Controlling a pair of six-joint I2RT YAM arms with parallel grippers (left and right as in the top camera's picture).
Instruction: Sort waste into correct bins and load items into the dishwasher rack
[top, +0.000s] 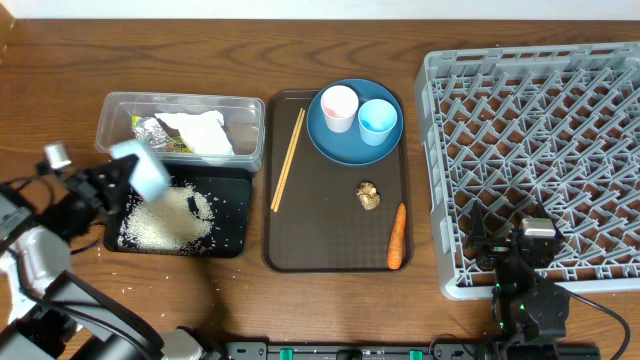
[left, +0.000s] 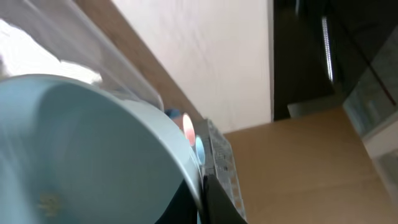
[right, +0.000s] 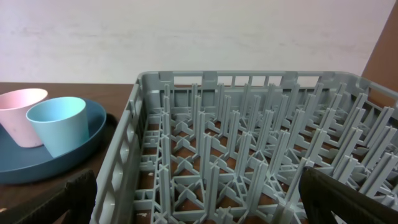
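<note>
Nearby, chopsticks (top: 289, 158) beside dark-blue plate (top: 345, 150)

Brown serving tray (top: 325, 225) flat at mid-tabletop, long sides running front to back. Wooden tabletop (top: 60, 60), dark grain. Pale wall (right: 186, 37) behind. Cardboard box (left: 298, 162) in left wrist view

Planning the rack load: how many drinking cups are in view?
3. The pale pink cup and the light blue cup stand side by side on the round dark-blue plate, which sits on the brown serving tray. Another light blue cup is in my left gripper.
</note>
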